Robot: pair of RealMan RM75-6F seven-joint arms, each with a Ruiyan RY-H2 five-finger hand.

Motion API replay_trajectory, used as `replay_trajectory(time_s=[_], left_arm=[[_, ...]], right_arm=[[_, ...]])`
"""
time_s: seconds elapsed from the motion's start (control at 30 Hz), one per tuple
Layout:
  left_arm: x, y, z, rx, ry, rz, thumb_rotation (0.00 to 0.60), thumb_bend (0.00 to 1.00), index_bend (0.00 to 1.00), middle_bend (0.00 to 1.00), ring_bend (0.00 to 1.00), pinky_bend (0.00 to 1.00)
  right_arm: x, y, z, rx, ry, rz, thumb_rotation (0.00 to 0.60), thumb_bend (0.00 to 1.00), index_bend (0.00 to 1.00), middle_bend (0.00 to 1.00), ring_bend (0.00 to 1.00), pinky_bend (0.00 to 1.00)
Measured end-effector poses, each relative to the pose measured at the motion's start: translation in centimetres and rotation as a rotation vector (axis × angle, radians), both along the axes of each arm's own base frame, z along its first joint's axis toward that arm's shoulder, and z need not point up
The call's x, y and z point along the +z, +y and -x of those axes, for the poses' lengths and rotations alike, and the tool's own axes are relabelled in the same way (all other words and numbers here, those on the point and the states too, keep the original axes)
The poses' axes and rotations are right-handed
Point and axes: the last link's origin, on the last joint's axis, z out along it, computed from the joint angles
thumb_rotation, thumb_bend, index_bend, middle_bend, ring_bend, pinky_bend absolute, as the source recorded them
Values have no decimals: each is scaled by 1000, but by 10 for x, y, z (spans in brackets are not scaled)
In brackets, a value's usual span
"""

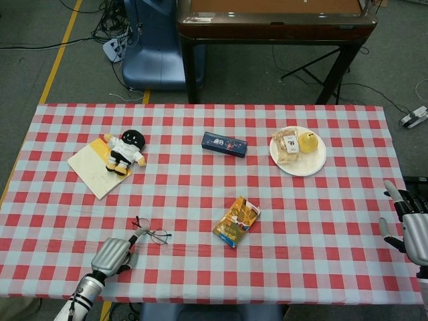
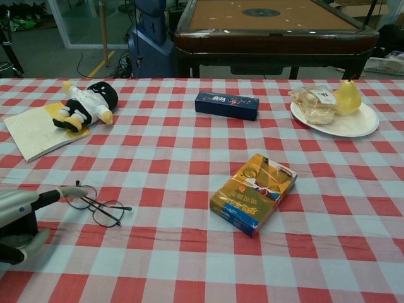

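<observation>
Thin black-framed glasses (image 1: 152, 233) (image 2: 96, 204) lie on the red-and-white checked table (image 1: 321, 221) near its front left edge. My left hand (image 1: 112, 255) (image 2: 19, 218) sits just left of them, low over the cloth. One outstretched fingertip (image 2: 73, 190) touches the near rim of the frame, the thumb hangs below, and nothing is held. My right hand (image 1: 409, 229) hovers at the table's right edge, fingers spread and empty; the chest view does not show it.
An orange box (image 1: 237, 221) (image 2: 254, 191) lies mid-table and a dark blue box (image 1: 224, 144) (image 2: 226, 105) further back. A white plate (image 1: 304, 164) (image 2: 353, 126) holds a pear (image 1: 307, 141) and bagged bread (image 1: 287, 146). A plush toy (image 1: 125, 150) (image 2: 88, 101) rests on a notebook (image 1: 90, 170).
</observation>
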Motion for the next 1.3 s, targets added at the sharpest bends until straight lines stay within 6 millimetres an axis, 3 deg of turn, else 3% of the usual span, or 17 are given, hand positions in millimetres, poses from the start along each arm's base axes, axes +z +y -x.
replay_trajectory(time_s=[0.37, 0.57, 0.77, 0.93, 1.1, 1.3], left_arm=[[-2, -2, 1, 7, -1, 9, 600, 656, 71, 1000, 975, 970], [17, 7, -4, 5, -43, -74, 600, 651, 71, 978, 923, 961], [55, 24, -1, 21, -72, -242, 600, 646, 71, 768, 732, 898], [93, 32, 16, 67, -48, -406, 600, 587, 73, 542, 517, 678], [122, 25, 37, 118, 6, -511, 600, 458, 67, 344, 320, 480], [139, 3, 50, 142, 50, -570, 600, 400, 61, 272, 250, 357]], right_arm=[[0, 0, 0, 1, 0, 2, 600, 440, 11, 241, 157, 178], [1, 1, -1, 4, 4, 0, 600, 440, 11, 241, 157, 177], [-2, 0, -1, 2, 8, -20, 600, 440, 11, 241, 157, 177], [-6, -4, -3, 7, 18, -59, 600, 440, 11, 241, 157, 178], [-12, -9, -7, 35, 19, -97, 600, 440, 11, 241, 157, 178], [-25, -15, -13, 73, 14, -143, 600, 440, 11, 241, 157, 177]])
